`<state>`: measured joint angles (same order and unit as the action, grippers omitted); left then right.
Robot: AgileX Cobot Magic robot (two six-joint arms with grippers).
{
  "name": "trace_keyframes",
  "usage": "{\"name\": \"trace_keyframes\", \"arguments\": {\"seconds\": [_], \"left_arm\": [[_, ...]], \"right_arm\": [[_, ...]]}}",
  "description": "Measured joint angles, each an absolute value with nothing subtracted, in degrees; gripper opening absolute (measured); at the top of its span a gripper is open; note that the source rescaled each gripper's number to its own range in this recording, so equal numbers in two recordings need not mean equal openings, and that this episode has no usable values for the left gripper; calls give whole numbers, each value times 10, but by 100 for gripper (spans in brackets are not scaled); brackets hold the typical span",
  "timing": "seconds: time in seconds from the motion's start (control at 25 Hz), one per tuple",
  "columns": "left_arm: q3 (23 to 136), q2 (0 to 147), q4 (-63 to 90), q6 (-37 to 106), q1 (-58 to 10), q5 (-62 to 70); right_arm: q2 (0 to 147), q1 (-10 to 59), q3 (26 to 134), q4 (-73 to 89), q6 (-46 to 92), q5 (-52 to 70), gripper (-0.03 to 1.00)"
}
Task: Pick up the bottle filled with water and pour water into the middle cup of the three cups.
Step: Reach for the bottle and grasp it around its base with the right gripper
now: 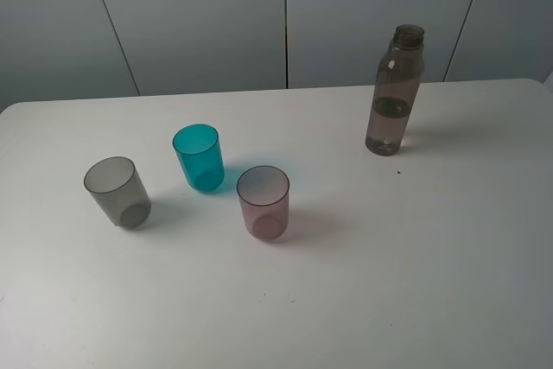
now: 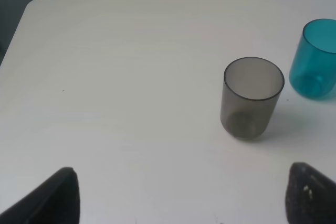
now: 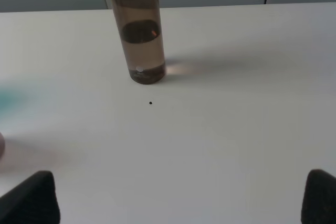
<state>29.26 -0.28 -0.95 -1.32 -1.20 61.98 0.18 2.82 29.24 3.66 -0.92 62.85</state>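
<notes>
Spillage into a neighbour is risked: the smoky grey translucent tumbler point(image 1: 117, 192), the teal-blue translucent middle tumbler point(image 1: 198, 156) and the pale pink translucent tumbler point(image 1: 263, 202) are set close together. Well apart to the right, the tall smoky-brown uncapped plastic bottle point(image 1: 395, 92) stands upright and unobstructed; it could be toppled when grasped. The left gripper point(image 2: 184, 203) and right gripper point(image 3: 176, 203) are spread wide, empty.
</notes>
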Motion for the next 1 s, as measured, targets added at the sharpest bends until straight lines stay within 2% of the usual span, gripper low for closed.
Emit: {"name": "trace_keyframes", "arguments": {"seconds": [1.0], "left_arm": [[293, -3, -9, -13, -12, 620]], "right_arm": [[2, 28, 292, 37, -9, 628, 100]]}}
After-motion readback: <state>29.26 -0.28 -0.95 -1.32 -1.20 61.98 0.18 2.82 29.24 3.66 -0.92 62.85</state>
